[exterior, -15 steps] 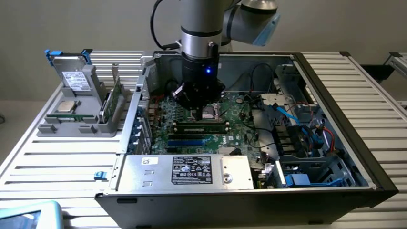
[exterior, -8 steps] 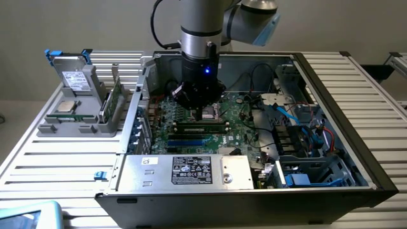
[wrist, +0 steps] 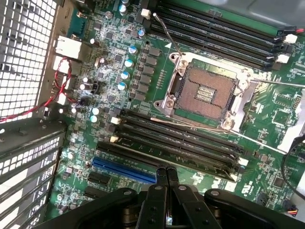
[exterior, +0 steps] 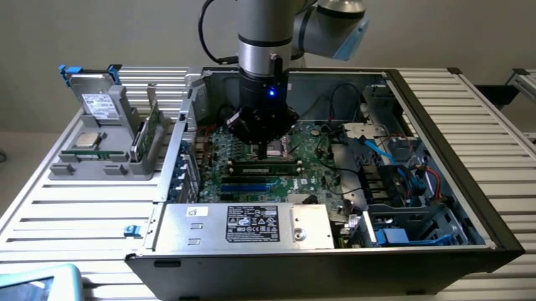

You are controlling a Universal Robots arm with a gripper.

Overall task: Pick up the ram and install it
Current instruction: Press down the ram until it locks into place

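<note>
Slatted workbench (exterior: 75, 213), open computer case (exterior: 469, 207). Ram (exterior: 266, 166) seated in slot among memory slots (wrist: 181, 143). Gripper (wrist: 167, 172) clenched, empty, fingertips pressing down on ram; install nearly complete.

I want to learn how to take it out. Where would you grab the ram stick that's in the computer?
Grip the ram by its long top edge, near the middle, coming straight down from above. It seems to stand on edge in its slot, so only that thin edge is free; the neighbouring memory slots and the processor socket crowd its sides.
</note>
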